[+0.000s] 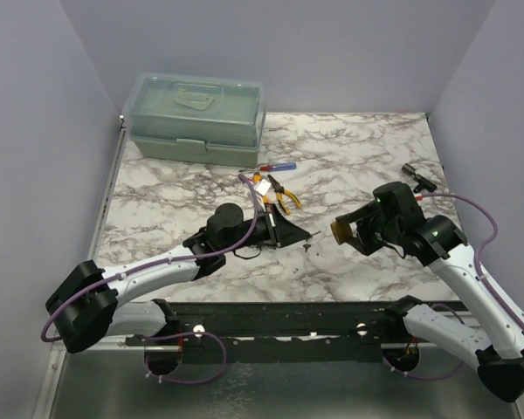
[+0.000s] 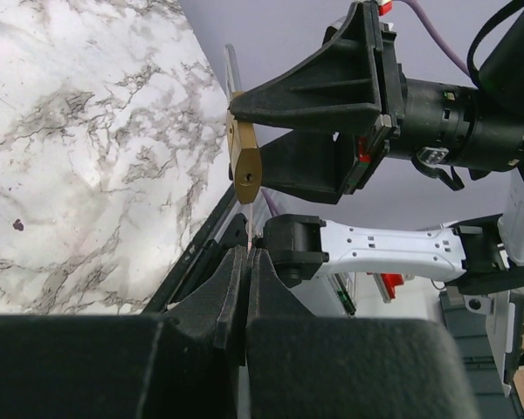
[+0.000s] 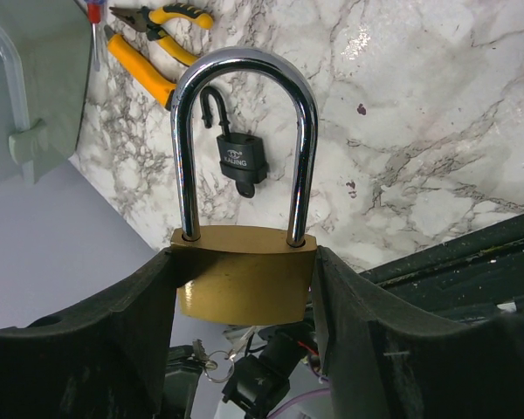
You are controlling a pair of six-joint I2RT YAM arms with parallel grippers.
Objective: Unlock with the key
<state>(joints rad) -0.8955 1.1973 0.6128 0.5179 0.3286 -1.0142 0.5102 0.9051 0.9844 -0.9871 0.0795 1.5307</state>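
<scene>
Pale lilac walls [image 1: 288, 44] close in three sides of a white, grey-veined marble-patterned table [image 1: 358, 148]. At its far left corner stands a pale green translucent plastic toolbox [image 1: 196, 118] with the lid down. Just in front of it lie a screwdriver with a red and blue handle [image 1: 275, 167] and a pair of pliers with yellow and black handles [image 1: 286, 197], near each other.

The right gripper [image 1: 349, 234] is raised above the middle of the table and points toward the left arm. Its two black fingers [image 3: 113, 323] clamp the flat sides of a brass padlock with a polished steel shackle [image 3: 244, 279]. Both legs of the shackle sit in the brass body. In the left wrist view the padlock shows edge-on, its base facing the left arm.

The left gripper [image 1: 301, 234] faces it from close by. Its fingers [image 2: 227, 279] are pressed together with only a thin slit between them, and a bunch of small silver keys [image 3: 203, 365] hangs at their tip, below the padlock in the right wrist view. The key that is pinched sticks out toward the padlock as a thin blade.

On the marble beyond, framed by the steel shackle in the right wrist view, lies a small black padlock with white lettering [image 3: 242, 161]. Its thin shackle looks sprung open.
</scene>
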